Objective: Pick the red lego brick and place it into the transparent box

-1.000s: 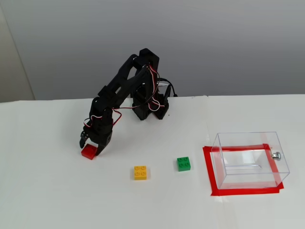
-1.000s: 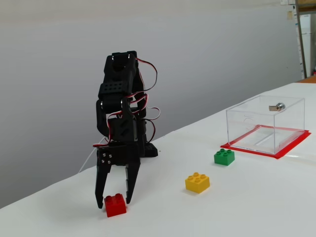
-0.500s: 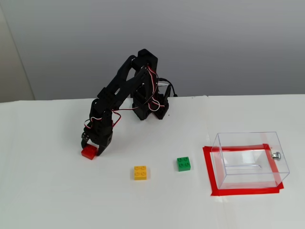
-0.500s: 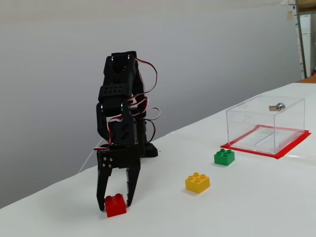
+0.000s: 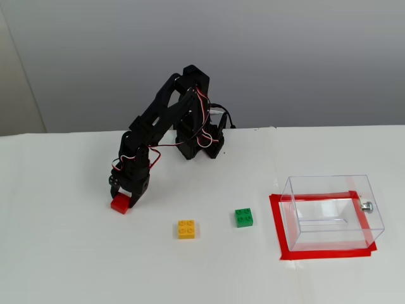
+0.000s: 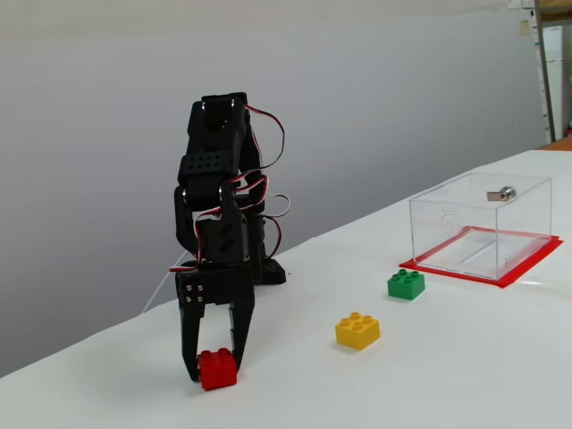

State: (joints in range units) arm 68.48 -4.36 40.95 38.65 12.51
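Observation:
The red lego brick (image 5: pixel 118 204) (image 6: pixel 217 368) rests on the white table at the left in both fixed views. My black gripper (image 5: pixel 122 201) (image 6: pixel 215 365) points down over it, with one finger on each side of the brick, and the jaws look closed against it. The transparent box (image 5: pixel 332 212) (image 6: pixel 483 223), with a small silver knob (image 5: pixel 366 206), stands empty on a red tape rectangle far to the right.
A yellow brick (image 5: pixel 186 228) (image 6: pixel 357 330) and a green brick (image 5: pixel 244 217) (image 6: pixel 406 284) lie on the table between the gripper and the box. The arm's base (image 5: pixel 199 149) stands at the back of the table.

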